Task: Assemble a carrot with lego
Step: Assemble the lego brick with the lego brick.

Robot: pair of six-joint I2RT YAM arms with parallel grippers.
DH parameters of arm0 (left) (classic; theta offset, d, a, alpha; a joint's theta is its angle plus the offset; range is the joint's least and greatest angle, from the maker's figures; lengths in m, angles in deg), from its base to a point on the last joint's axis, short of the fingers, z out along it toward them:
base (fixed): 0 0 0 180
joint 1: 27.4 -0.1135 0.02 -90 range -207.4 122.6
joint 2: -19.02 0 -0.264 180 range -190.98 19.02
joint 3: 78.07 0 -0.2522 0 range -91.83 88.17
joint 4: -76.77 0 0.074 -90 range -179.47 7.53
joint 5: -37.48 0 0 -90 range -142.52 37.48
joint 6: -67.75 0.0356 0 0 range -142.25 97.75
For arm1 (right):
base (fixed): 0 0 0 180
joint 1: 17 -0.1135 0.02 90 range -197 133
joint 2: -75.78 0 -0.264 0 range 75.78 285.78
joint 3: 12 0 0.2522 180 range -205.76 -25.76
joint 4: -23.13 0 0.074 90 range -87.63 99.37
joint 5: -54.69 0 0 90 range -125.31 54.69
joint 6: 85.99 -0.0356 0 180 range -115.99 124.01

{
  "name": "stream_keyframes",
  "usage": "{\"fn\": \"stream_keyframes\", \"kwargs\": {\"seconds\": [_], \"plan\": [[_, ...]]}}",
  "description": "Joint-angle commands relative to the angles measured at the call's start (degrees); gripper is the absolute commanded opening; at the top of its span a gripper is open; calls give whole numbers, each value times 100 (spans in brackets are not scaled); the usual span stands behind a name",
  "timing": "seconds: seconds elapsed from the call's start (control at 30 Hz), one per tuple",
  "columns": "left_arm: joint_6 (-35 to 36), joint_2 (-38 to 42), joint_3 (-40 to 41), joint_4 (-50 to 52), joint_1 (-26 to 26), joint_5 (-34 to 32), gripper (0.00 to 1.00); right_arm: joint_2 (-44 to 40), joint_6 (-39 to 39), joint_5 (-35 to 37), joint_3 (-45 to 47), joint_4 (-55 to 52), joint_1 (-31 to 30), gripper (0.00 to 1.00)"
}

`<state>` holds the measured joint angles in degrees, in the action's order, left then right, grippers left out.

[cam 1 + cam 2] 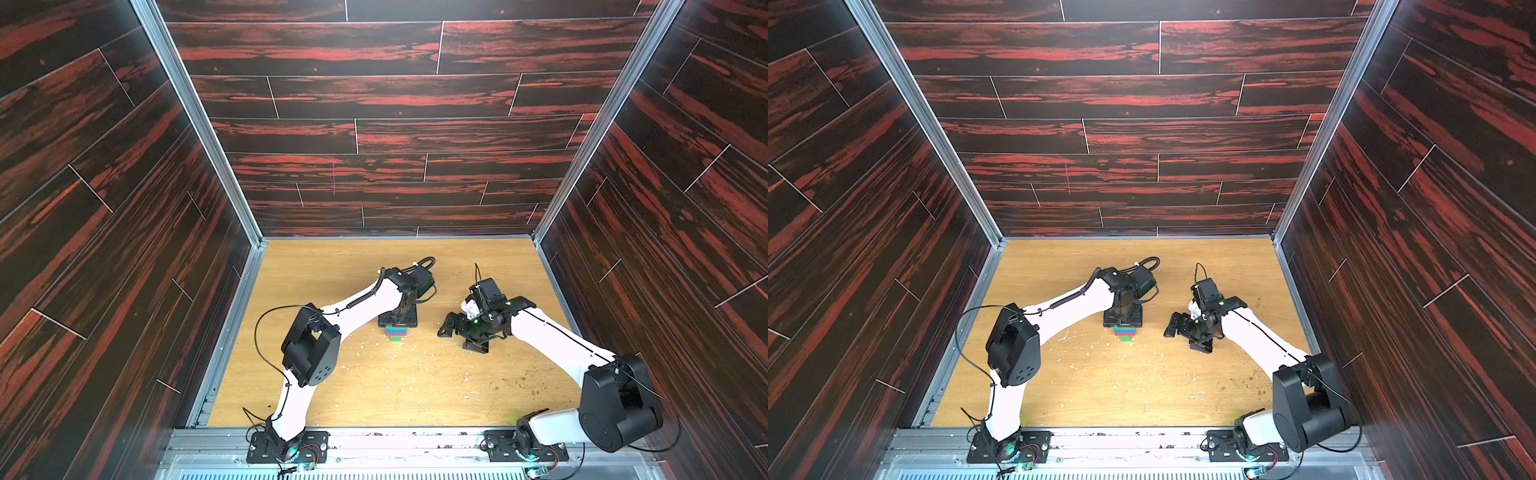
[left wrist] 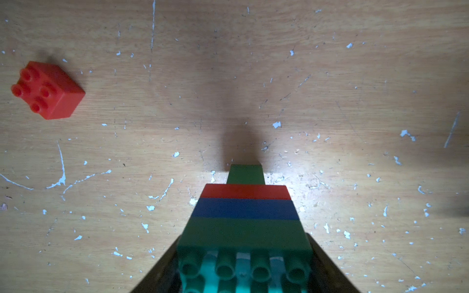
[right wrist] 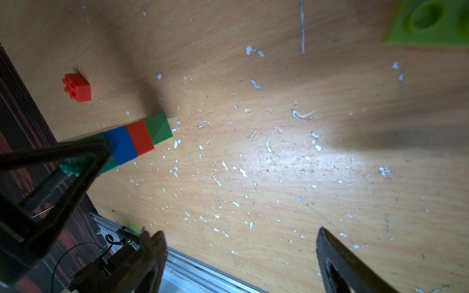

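My left gripper [image 1: 397, 325] points down and is shut on the teal end of the carrot [image 1: 395, 332], a stack of joined lego with teal, blue and red bands and a small green tip. The left wrist view shows the stack [image 2: 245, 208] running from the jaws to the table, tip down. I cannot tell if the tip touches. A loose small red brick [image 2: 48, 90] lies on the wood away from the stack, also seen as the red brick [image 3: 77, 87] in the right wrist view. My right gripper [image 1: 460, 337] hangs open to the right, holding nothing. A lime brick [image 3: 429, 22] lies near it.
The wooden table [image 1: 374, 395] is scratched and flecked with white. Dark panel walls close it in on three sides, and a metal rail [image 1: 374, 440] with both arm bases runs along the front edge. The left arm's elbow [image 1: 311, 349] stands high at the left.
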<state>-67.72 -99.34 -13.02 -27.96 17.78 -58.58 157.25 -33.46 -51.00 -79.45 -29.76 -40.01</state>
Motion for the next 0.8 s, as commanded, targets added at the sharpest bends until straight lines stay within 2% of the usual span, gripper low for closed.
{"fn": "stream_keyframes", "kwargs": {"seconds": [0.0, 0.13, 0.23, 0.4, 0.77], "plan": [[19, -699, 382, 85, 60, 268, 28, 9, -23, 22, -8, -129, 15, 93], [-101, -519, 681, -211, 59, 336, 28, 7, -19, 30, -13, -155, 17, 93], [-111, -460, 707, -241, 59, 315, 32, -3, -23, 39, -23, -162, 15, 93], [-102, -372, 511, -192, 59, 222, 42, 0, -23, 70, -70, -190, 15, 93], [-49, -224, 144, 1, 56, 80, 53, -70, -24, 119, -69, -226, 10, 93]]}}
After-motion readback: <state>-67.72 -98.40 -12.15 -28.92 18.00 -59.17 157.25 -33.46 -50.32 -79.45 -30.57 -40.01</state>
